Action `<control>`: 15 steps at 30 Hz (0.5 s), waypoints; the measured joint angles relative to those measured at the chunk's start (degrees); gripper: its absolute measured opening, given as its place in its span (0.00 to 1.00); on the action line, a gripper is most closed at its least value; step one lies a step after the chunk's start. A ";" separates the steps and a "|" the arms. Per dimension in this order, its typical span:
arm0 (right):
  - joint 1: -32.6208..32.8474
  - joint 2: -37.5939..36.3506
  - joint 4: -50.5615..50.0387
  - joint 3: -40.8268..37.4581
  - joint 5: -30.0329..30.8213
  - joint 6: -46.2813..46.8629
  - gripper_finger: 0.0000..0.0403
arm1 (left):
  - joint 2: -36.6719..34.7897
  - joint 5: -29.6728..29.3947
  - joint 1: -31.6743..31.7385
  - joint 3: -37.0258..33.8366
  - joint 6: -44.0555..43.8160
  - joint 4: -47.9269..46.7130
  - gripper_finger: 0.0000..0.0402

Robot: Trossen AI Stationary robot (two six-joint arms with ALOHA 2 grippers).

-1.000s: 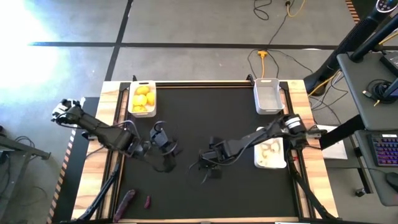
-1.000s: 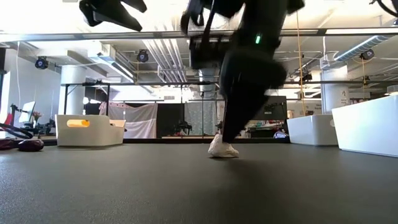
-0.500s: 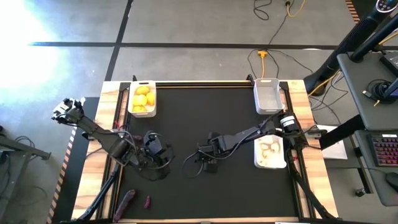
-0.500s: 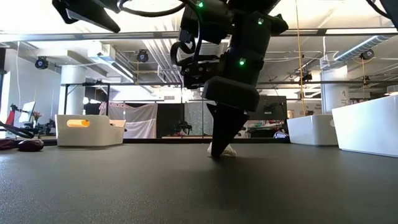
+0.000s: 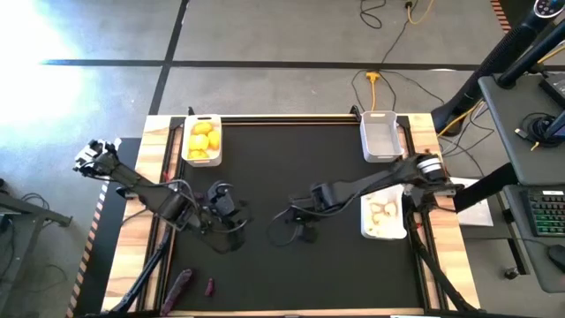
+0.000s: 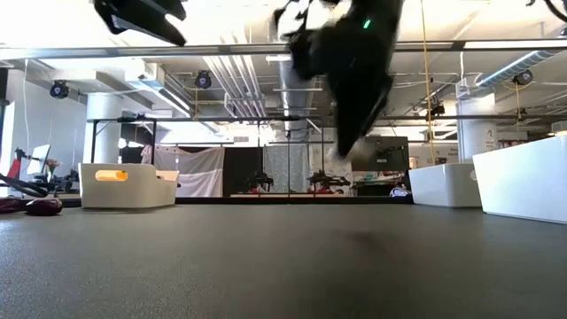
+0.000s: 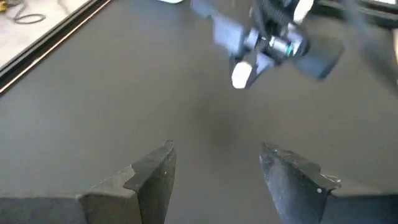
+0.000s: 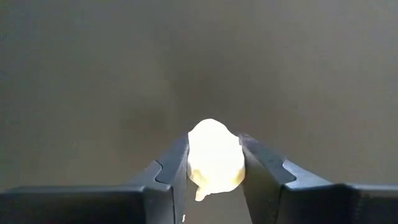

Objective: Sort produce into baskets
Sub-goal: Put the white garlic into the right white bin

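Garlic bulb (image 8: pixel 214 155) sits pinched between the closed fingers of the right gripper (image 8: pixel 214 163), lifted clear of the black mat, left of the garlic basket (image 5: pixel 384 218) where it likely belongs; left gripper (image 7: pixel 217 163) hovers farther left, parted, empty.

I note glare on the floor (image 5: pixel 53 40) beyond the table's far left corner, and motion blur on the right gripper (image 6: pixel 347 146), backlit by bright ceiling light.
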 joint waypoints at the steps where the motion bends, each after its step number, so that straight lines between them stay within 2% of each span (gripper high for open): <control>1: 0.67 -1.74 -2.89 0.00 -0.19 1.69 0.27 | 0.00 0.66 0.60 0.00 1.58 1.44 0.54; 4: 3.47 -7.93 -10.07 -0.32 0.76 8.68 0.28 | 0.00 5.36 3.02 -0.02 7.68 7.01 0.54; 9: 10.53 -16.54 -21.82 -2.02 8.60 24.94 0.27 | 2.28 15.03 7.62 -0.20 16.75 18.63 0.54; 12: 14.63 -20.29 -27.90 -3.84 11.87 36.27 0.27 | 5.59 18.32 9.54 -0.22 21.06 25.25 0.54; 15: 17.44 -23.33 -31.17 -7.41 12.07 45.99 0.28 | 9.52 19.66 10.79 0.38 23.97 30.31 0.54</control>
